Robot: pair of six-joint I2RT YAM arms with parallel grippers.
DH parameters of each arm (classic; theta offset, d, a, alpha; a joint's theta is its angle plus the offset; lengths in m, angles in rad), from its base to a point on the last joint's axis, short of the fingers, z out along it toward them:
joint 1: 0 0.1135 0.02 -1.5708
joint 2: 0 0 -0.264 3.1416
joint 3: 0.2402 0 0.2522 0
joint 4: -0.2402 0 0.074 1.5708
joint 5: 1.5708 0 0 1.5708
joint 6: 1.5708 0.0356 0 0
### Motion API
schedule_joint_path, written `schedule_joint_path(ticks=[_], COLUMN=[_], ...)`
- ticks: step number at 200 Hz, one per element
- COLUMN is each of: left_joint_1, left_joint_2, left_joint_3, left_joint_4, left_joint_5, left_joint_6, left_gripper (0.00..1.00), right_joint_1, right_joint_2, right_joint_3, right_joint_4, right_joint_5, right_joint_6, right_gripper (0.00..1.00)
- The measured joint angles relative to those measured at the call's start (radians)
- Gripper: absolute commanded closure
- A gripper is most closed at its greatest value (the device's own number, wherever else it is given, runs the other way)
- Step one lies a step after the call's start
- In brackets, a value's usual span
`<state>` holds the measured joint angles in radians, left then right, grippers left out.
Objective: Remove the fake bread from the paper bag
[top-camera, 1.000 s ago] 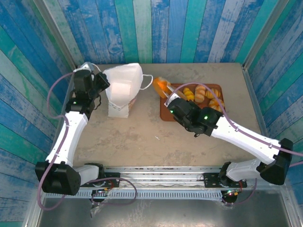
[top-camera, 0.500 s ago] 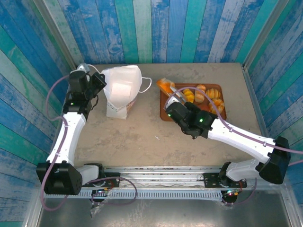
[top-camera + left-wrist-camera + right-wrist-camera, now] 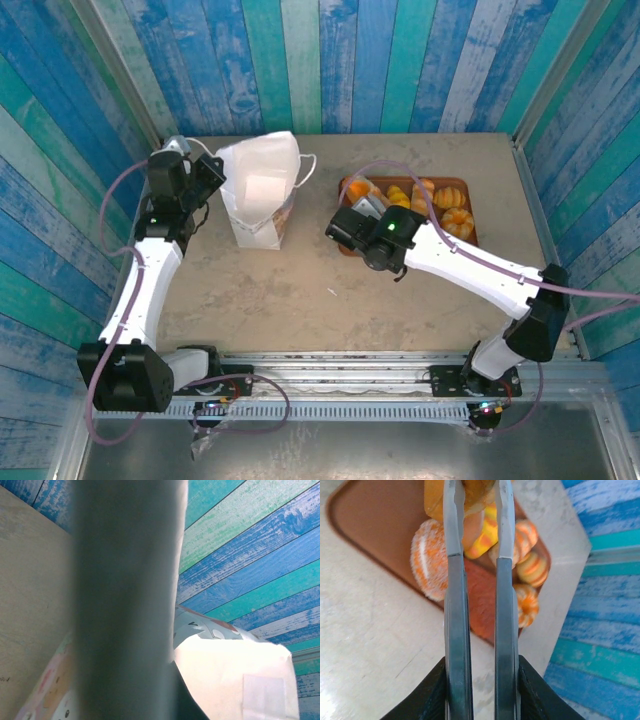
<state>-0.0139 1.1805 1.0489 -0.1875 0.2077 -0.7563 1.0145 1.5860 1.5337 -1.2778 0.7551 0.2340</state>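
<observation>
The white paper bag stands upright at the back left of the table, and its white side looms close in the left wrist view. My left gripper is shut on the bag's left rim. My right gripper hovers over the left end of the brown tray, shut on a glossy golden-orange fake bread pinched at its tips. Several more fake breads lie on the tray, among them a round orange roll. The bag's inside is hidden.
Blue plank walls close in the back and both sides of the table. A metal rail with both arm bases runs along the near edge. Bare tabletop stretches between the bag and the rail.
My right gripper has kept the bread above the tray's left end, its arm swinging left. The bag now stands a little straighter.
</observation>
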Motion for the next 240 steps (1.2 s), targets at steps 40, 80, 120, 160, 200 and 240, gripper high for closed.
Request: schedule_joint_path(ticks=[40, 80, 120, 160, 200, 240], left_joint_1=[0.000, 0.000, 0.000, 0.000, 0.000, 0.000], left_joint_2=[0.000, 0.000, 0.000, 0.000, 0.000, 0.000], left_joint_3=[-0.009, -0.013, -0.023, -0.024, -0.027, -0.029], left_joint_4=[0.000, 0.002, 0.005, 0.005, 0.004, 0.005], left_joint_5=[0.000, 0.000, 0.000, 0.000, -0.004, -0.005], left_joint_6=[0.000, 0.000, 0.002, 0.008, 0.020, 0.023], left_gripper=[1.00, 1.00, 1.00, 1.00, 1.00, 1.00], right_joint_1=[0.040, 0.041, 0.040, 0.027, 0.002, -0.012], right_joint_2=[0.065, 0.078, 0.108, 0.179, 0.218, 0.232], right_joint_3=[0.121, 0.166, 0.201, 0.225, 0.271, 0.300], right_joint_4=[-0.197, -0.286, -0.319, -0.325, -0.327, -0.327], right_joint_5=[-0.133, -0.246, -0.275, -0.287, -0.290, -0.290], right_joint_6=[0.163, 0.242, 0.282, 0.301, 0.309, 0.309], right_gripper=[0.70, 0.67, 0.65, 0.64, 0.63, 0.61])
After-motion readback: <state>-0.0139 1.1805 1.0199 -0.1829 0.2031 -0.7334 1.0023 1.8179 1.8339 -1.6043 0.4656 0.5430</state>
